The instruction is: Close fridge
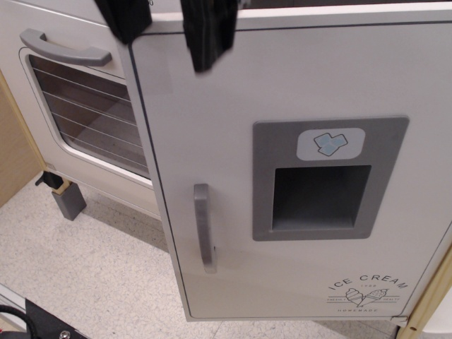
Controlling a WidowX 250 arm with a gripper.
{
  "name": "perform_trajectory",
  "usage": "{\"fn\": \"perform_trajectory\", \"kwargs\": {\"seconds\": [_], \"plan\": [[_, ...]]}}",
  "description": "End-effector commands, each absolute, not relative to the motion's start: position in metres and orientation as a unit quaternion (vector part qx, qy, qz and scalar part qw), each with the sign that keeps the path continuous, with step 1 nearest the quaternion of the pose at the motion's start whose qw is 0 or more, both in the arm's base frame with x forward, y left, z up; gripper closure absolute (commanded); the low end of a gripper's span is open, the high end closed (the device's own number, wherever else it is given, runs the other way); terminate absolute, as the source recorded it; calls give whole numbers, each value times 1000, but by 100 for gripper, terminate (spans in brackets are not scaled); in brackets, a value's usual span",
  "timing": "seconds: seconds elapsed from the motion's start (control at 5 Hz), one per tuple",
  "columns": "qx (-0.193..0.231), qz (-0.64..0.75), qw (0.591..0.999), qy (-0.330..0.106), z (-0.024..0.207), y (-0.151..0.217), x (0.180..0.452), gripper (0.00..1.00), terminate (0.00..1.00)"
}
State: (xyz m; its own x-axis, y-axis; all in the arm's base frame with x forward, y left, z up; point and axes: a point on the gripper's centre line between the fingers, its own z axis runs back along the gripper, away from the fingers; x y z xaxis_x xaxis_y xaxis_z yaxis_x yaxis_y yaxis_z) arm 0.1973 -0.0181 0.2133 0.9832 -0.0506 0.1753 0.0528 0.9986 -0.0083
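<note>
The white fridge door (233, 99) fills the middle and right of the view and faces me almost squarely. It has a vertical grey handle (203, 227), a grey recessed dispenser panel (328, 180) with a blue ice icon, and the "ICE CREAM" print (367, 291) at the lower right. My gripper (168, 21) is at the top edge of the view, in front of the door's upper left corner. Its two black fingers (208, 32) stand apart with nothing between them. A thin dark gap shows above the door's top edge; the door is not fully shut.
The white oven door (42, 152), with a window (85, 113) and a horizontal grey handle (63, 48), is at the left, partly behind the fridge door's left edge. A wooden panel (14, 152) is at the far left, a grey foot (69, 201) stands on the speckled floor (92, 268), and a black object (42, 325) lies at the bottom left.
</note>
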Motion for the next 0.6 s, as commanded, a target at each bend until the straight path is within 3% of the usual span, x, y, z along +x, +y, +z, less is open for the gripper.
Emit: {"fn": "perform_trajectory", "kwargs": {"seconds": [0.0, 0.2, 0.4], "plan": [[-12, -4, 996, -83, 166, -29, 178, 0, 0], [-26, 19, 995, -99, 138, -33, 185, 0, 0], [-24, 40, 988, -146, 127, -32, 196, 0, 0]]}}
